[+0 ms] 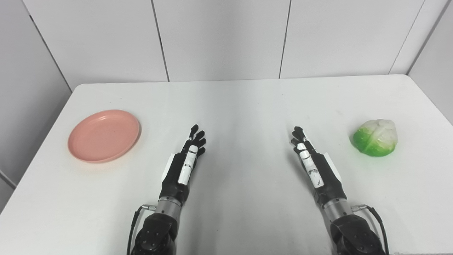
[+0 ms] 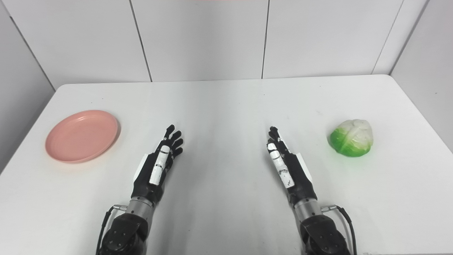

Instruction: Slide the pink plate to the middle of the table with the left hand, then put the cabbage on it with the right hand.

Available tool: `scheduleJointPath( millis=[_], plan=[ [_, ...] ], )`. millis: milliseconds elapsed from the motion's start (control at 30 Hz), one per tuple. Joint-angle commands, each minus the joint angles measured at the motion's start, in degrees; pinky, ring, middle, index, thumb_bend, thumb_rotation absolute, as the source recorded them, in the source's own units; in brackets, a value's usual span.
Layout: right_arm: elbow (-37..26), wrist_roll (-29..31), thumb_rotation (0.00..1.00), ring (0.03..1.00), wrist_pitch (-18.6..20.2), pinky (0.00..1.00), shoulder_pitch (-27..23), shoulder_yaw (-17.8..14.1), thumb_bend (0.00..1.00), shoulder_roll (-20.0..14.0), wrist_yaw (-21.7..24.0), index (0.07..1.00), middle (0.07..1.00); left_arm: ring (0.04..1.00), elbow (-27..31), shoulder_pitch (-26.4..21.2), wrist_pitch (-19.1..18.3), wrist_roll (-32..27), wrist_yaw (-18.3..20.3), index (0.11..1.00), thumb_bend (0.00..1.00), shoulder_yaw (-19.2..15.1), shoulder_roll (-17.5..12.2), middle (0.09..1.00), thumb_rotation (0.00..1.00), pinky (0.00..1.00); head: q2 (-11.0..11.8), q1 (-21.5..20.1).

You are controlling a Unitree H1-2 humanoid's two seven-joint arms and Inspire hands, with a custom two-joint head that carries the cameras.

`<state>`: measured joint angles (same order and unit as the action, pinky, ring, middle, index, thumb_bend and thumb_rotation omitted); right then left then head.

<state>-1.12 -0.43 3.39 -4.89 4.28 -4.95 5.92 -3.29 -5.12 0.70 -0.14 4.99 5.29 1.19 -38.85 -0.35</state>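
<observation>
Right of the plate [image 1: 104, 135] nothing's happened yet, both hands empty with fingers out straight, so left hand [image 1: 186, 159] probably reaches over and slides it first.

A white surface [image 1: 247, 106] with rounded far corners fills the view (matte, faintly speckled); behind it stands a pale panelled wall [image 1: 219, 35] with dark vertical seams.

Both arms get chopped by the bottom edge, so nothing past the forearms shows, and the table [image 1: 247, 106] loses its near edge and front corners there too. Palms of the left hand [image 1: 185, 161] and right hand [image 1: 311, 164] face inward, can't see them. Underside of the cabbage [image 2: 352, 142] is hidden.
</observation>
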Motion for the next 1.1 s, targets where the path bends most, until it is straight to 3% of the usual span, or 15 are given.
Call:
scheduleJointPath(
  millis=[0, 667, 800, 833, 867, 933, 1067],
  plan=[
    [-0.3, 0.2, 1.00, 0.963, 0.5, 0.97, -0.5, 0.7, 0.22, 0.2, 1.0, 0.977, 0.978, 0.952, -3.1, 0.7, 0.5, -0.2, 0.3, 0.978, 0.47, 0.0, -0.2, 0.968, 1.00, 0.94, 0.0, 0.0],
    [-0.4, 0.3, 1.00, 0.963, 0.5, 0.97, -0.5, 0.7, 0.22, 0.1, 1.0, 0.975, 0.976, 0.956, -3.1, 0.7, 0.3, -0.2, 0.4, 0.982, 0.47, 0.0, -0.2, 0.972, 1.00, 0.94, 0.3, 0.7],
    [0.1, 0.9, 1.00, 0.965, 0.1, 0.98, -0.6, 0.3, 0.22, -0.4, 1.4, 0.976, 0.979, 0.959, -4.4, 0.4, 1.6, 0.7, 0.0, 0.979, 0.45, 0.5, 0.1, 0.969, 1.00, 0.94, 1.0, 4.9],
    [0.2, 1.2, 1.00, 0.965, 0.0, 0.98, -0.7, 0.1, 0.23, -0.7, 1.5, 0.976, 0.979, 0.960, -5.0, 0.1, 2.1, 0.9, -0.2, 0.978, 0.44, 0.7, 0.3, 0.969, 1.00, 0.94, 1.6, 8.2],
    [0.3, 1.3, 1.00, 0.966, -0.1, 0.98, -0.7, 0.0, 0.23, -0.9, 1.6, 0.976, 0.980, 0.962, -5.7, -0.1, 2.8, 1.1, -0.2, 0.979, 0.43, 0.8, 0.4, 0.970, 1.00, 0.95, 1.6, 8.2],
    [0.9, 2.1, 1.00, 0.964, -0.8, 0.98, -0.8, -0.6, 0.22, -1.6, 2.0, 0.975, 0.978, 0.971, -7.4, -0.7, 4.0, 1.6, -0.6, 0.983, 0.41, 1.3, 1.0, 0.975, 1.00, 0.96, 3.2, 14.1],
    [2.3, 3.6, 1.00, 0.975, -3.1, 1.00, -0.8, -1.4, 0.19, -3.1, 3.5, 0.992, 0.990, 0.982, -11.5, -2.1, 5.8, 3.3, -2.6, 0.980, 0.43, 1.8, 2.9, 0.988, 1.00, 0.98, 6.1, 19.9]
  ],
)
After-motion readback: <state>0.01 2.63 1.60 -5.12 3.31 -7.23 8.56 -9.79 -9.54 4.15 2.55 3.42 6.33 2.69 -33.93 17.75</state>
